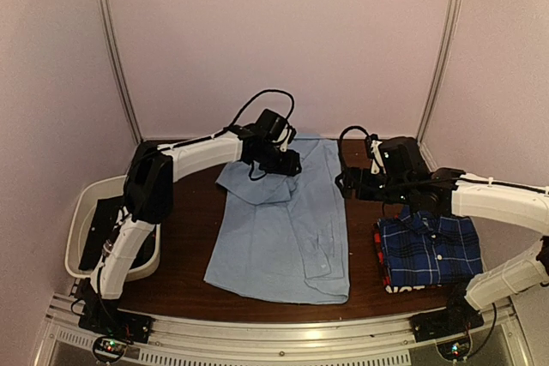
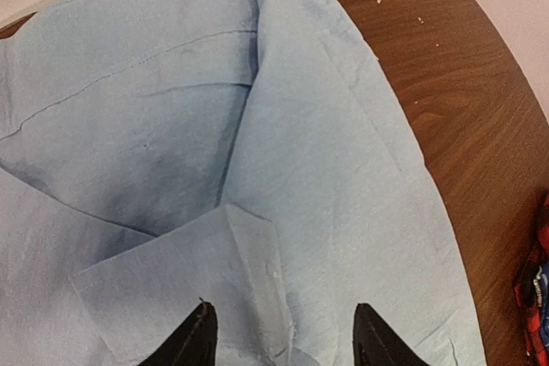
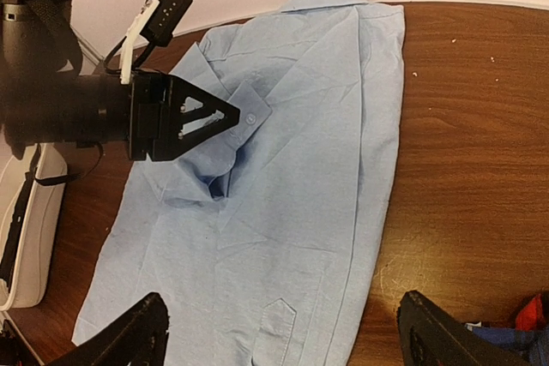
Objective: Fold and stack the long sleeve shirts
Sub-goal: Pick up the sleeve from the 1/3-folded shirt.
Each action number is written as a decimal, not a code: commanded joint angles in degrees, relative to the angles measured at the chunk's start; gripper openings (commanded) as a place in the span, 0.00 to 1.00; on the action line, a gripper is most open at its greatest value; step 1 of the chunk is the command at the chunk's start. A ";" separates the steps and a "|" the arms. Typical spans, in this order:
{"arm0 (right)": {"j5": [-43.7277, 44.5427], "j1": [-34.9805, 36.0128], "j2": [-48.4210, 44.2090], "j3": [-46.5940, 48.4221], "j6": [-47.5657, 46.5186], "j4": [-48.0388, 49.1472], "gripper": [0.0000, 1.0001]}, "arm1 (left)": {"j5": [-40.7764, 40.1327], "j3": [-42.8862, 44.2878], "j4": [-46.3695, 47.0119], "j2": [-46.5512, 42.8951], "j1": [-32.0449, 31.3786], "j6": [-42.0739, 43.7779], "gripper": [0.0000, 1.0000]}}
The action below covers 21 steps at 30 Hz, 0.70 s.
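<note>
The plain light blue shirt [image 1: 287, 229] lies spread on the brown table [image 1: 189, 255], its left sleeve folded in over the body. My left gripper [image 1: 287, 163] hovers open above the sleeve's cuff [image 2: 257, 272], which lies flat between the two fingertips [image 2: 199, 339]. My right gripper [image 1: 347, 182] hangs open and empty over the shirt's right edge [image 3: 377, 169]. The plaid shirt [image 1: 429, 248] sits folded at the right on the red/black one [image 1: 383, 270], both apart from the grippers.
A white bin with black lining [image 1: 86, 216] stands at the left by the left arm. Bare wood [image 3: 480, 126] runs between the blue shirt and the folded stack. Pale walls close in behind and at both sides.
</note>
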 commanded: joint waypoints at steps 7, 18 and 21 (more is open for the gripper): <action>-0.74 -0.87 0.85 -0.19 -0.71 1.75 0.94 | -0.51 7.70 -4.14 4.52 0.05 2.74 0.23; -1.52 -1.61 3.80 0.75 -1.55 3.48 0.94 | 5.77 -10.68 9.39 -12.33 -0.61 4.37 0.00; -2.16 -2.13 4.46 1.10 -1.88 4.03 0.94 | 8.14 -18.87 13.60 -18.45 -1.49 4.78 0.00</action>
